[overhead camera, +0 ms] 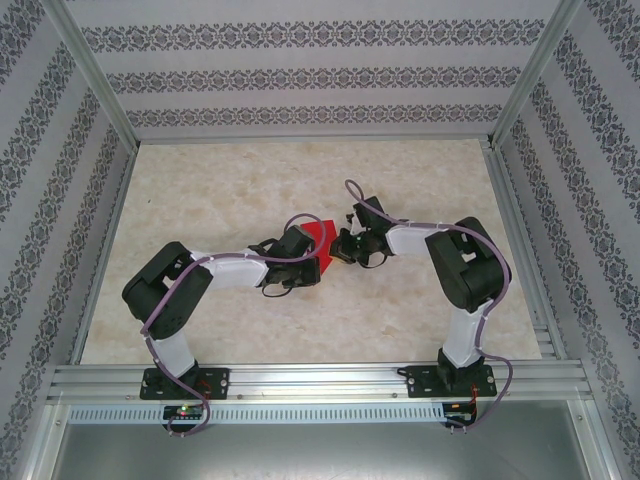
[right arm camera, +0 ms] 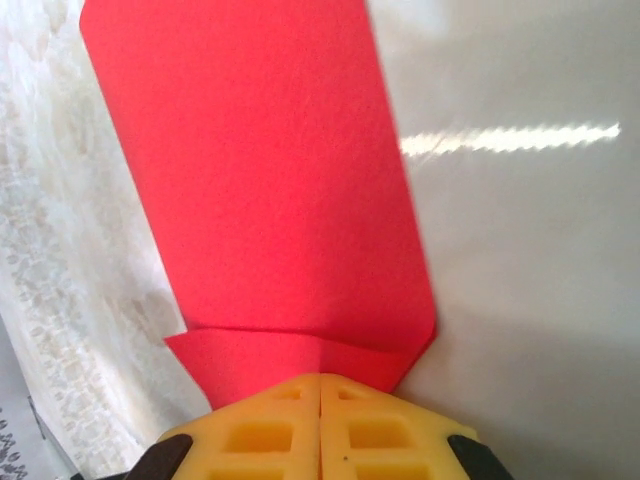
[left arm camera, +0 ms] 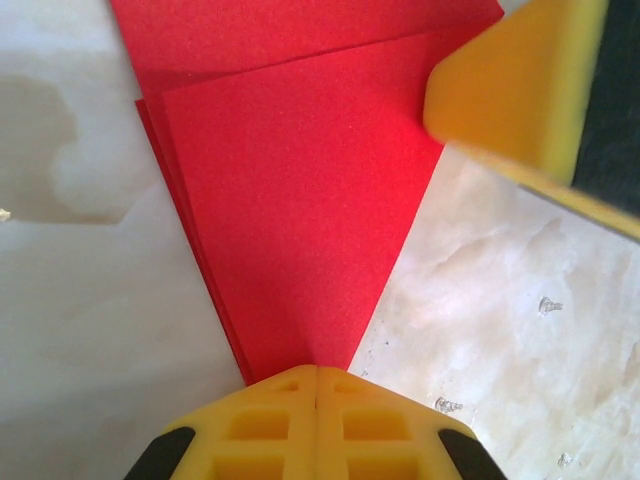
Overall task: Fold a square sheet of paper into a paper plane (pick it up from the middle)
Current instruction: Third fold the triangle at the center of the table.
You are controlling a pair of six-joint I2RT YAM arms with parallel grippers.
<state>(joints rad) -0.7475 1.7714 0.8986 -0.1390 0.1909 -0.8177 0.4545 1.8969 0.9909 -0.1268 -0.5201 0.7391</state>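
Note:
The square sheet of paper [overhead camera: 319, 240] is bright red and folded into layers. It is held between both arms at the middle of the table. In the left wrist view the paper [left arm camera: 290, 180] tapers to a point that sits inside my left gripper [left arm camera: 317, 372], which is shut on it. The right gripper's yellow finger [left arm camera: 510, 90] shows at the top right there. In the right wrist view the paper [right arm camera: 260, 180] has a folded flap near its lower edge, and my right gripper [right arm camera: 320, 378] is closing on that edge. From above, the left gripper [overhead camera: 306, 264] and right gripper [overhead camera: 341, 250] face each other across the paper.
The marbled beige table [overhead camera: 220, 190] is bare around the arms. Patterned walls [overhead camera: 300, 70] and aluminium posts close in the back and sides. A metal rail [overhead camera: 320, 380] with both arm bases runs along the near edge.

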